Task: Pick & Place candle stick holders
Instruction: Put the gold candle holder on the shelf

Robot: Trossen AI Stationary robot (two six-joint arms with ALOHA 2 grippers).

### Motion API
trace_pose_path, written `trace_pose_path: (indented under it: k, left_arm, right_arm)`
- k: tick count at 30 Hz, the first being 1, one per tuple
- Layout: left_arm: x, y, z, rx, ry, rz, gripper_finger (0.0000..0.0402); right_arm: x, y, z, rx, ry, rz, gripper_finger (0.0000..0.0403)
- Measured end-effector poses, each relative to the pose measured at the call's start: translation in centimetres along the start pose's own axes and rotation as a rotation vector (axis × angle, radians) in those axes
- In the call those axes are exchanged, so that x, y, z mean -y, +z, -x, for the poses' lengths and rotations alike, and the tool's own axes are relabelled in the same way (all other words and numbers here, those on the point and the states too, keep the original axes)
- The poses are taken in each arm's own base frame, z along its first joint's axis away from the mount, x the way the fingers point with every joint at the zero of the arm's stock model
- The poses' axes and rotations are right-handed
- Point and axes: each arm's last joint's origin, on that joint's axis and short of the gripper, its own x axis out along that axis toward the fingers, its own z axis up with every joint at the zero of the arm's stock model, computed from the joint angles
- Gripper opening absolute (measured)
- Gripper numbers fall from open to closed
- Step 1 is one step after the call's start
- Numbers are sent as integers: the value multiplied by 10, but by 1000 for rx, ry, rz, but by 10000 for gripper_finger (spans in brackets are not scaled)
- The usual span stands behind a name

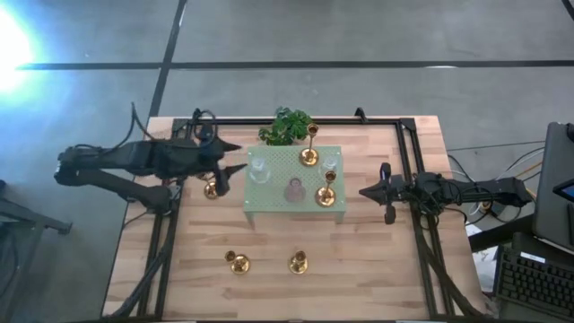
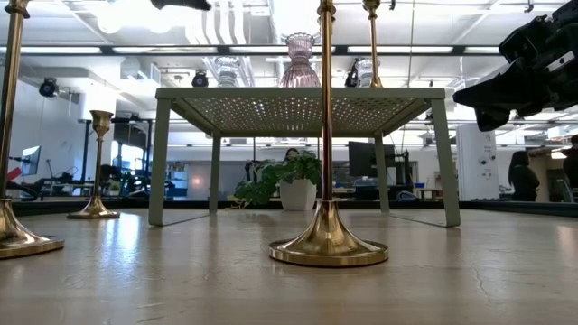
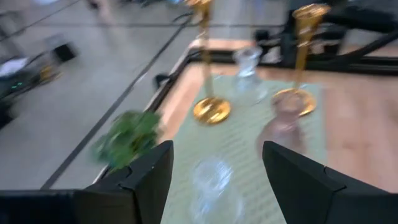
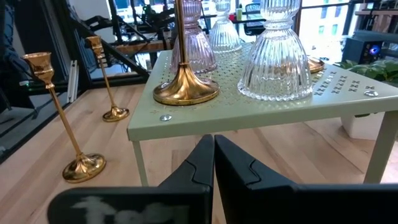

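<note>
Left tool [image 1: 240, 158] spread wide, empty, hanging at the left edge of the pale green stand [image 1: 269, 208], fingers [image 3: 149, 180] framing a clear glass holder [image 3: 214, 180] on the stand's near corner. Right tool [image 1: 366, 191] pressed together, empty, waiting right of the stand above the counter [image 1: 377, 269].

Holders: on the stand, two gold ones [image 1: 309, 154] [image 1: 326, 195], a pink glass one [image 1: 292, 190], a second clear glass one [image 1: 330, 163]. On the counter, one gold holder [image 1: 213, 189] just left of the stand, two more [image 1: 237, 262] [image 1: 299, 262] toward the front. Plant [image 1: 285, 126] behind the stand.

Judgement: step in hand looks like closing on the clear glass piece. Advice: come in level and centred, grip the narrow waist, not the flared base, close gently since glass is slick, then lift straight up before moving sideways, to spare the pink neighbour and the tall gold stems.
</note>
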Motion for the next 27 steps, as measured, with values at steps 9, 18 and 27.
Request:
trace_pose_path:
  k: [9,18,27]
  left_arm:
    - [10,-15,17,-80,95,116,240]
    - [39,-26,33,-153,-92,140,238]
    - [57,-38,52,-225,-207,204,238]
  right_arm:
    - [0,0,0,0,0,0,8]
    - [0,0,0,0,0,0,8]
    - [0,0,0,0,0,0,8]
